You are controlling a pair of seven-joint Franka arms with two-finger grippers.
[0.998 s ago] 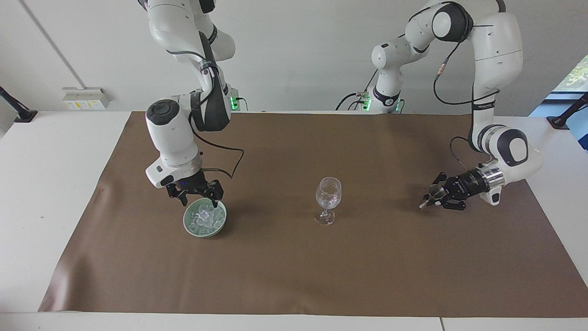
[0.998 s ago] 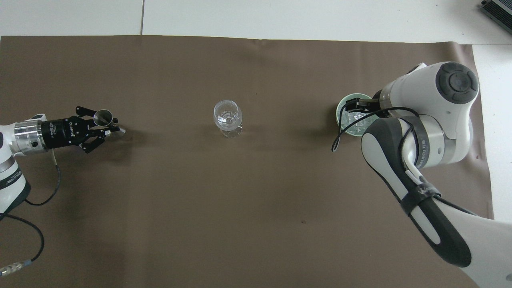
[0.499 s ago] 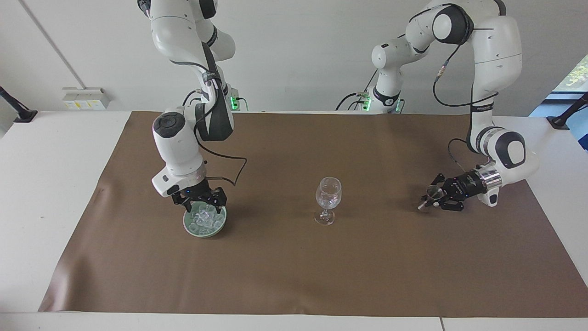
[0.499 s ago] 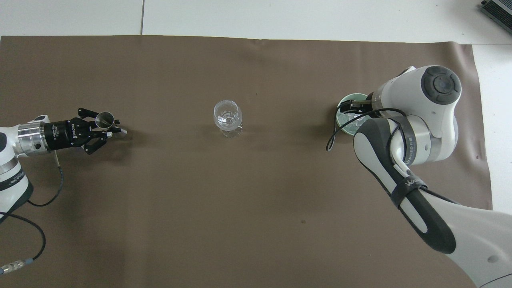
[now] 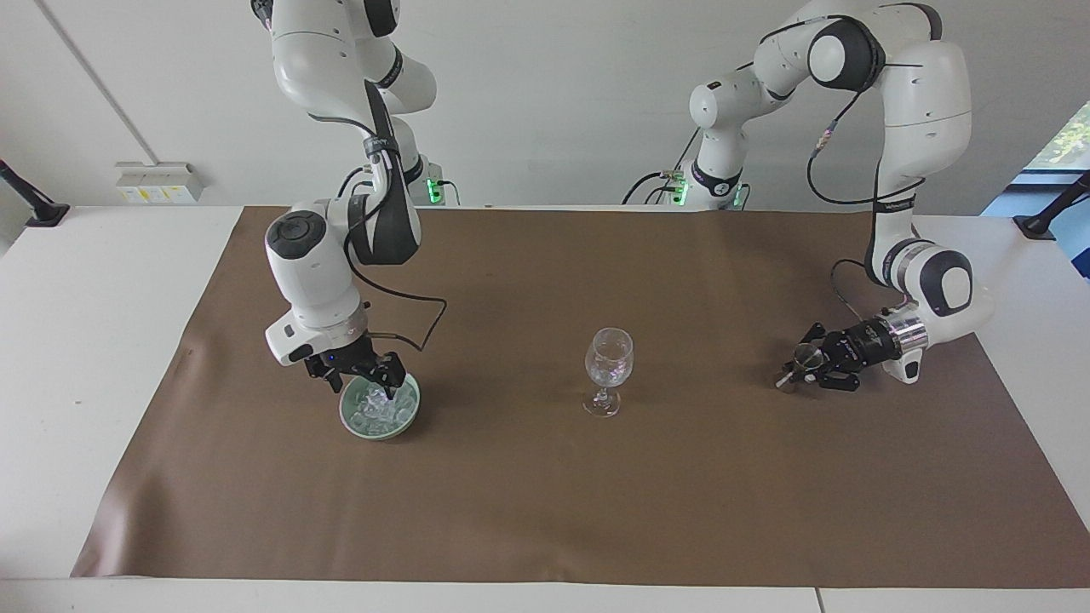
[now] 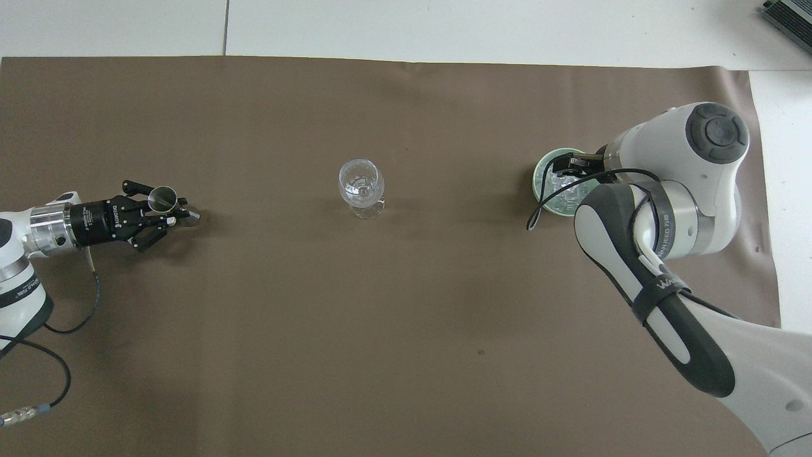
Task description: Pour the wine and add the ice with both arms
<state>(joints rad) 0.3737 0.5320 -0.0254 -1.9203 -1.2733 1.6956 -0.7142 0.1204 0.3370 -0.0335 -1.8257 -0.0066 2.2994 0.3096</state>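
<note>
A clear wine glass (image 5: 608, 366) (image 6: 361, 184) stands upright mid-cloth. Toward the right arm's end sits a pale green bowl (image 5: 344, 414) (image 6: 538, 176) heaped with ice (image 5: 381, 409) (image 6: 562, 198). My right gripper (image 5: 368, 385) (image 6: 564, 172) hangs open over the bowl, one fingertip above the chunks; I see nothing gripped. Toward the left arm's end, my left gripper (image 5: 799, 369) (image 6: 166, 209) lies nearly level, just above the cloth. It is shut on a small metal measuring cup (image 5: 806, 355) (image 6: 162, 197), whose lower end (image 6: 190, 217) is at the cloth.
A brown cloth (image 5: 545, 511) (image 6: 380, 317) covers most of the white table. The right arm's elbow and forearm (image 6: 660, 266) reach over the cloth near the bowl and hide part of it from above. A black cable (image 6: 70, 317) trails from the left wrist.
The right arm swung slightly and its gripper shifted over the bowl, staying open. The left gripper sank a little and drew back toward the arms' bases, still shut on the metal cup.
</note>
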